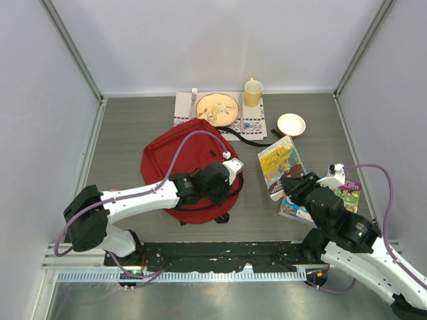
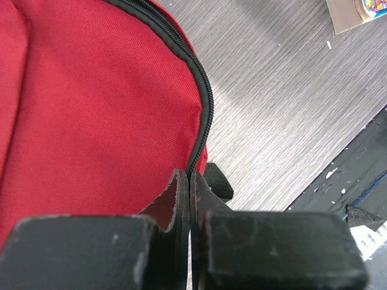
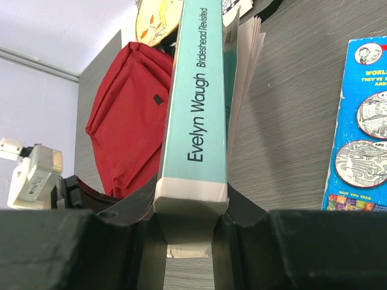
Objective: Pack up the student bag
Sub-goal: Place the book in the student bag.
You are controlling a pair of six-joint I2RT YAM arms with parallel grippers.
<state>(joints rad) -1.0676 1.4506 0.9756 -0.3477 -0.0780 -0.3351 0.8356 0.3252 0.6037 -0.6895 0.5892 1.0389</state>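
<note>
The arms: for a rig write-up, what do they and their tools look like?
The left arm and right arm have white links, black joints and a looping purple cable each. The left tool and right tool are black and scuffed.

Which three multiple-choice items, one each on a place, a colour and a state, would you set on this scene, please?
1. Where does the yellow mug stand? A. Beside the plate, far side. B. At the near edge. C. Between the arms' bases.
2. What colour is the student bag? A. Blue. B. Red. C. Green.
3. How is the right gripper? A. Open, empty. B. Shut on a pen. C. Shut on the book.
Answers: A, the mug is next to the plate; B, its fabric is red; C, its fingers clamp the teal spine.
</note>
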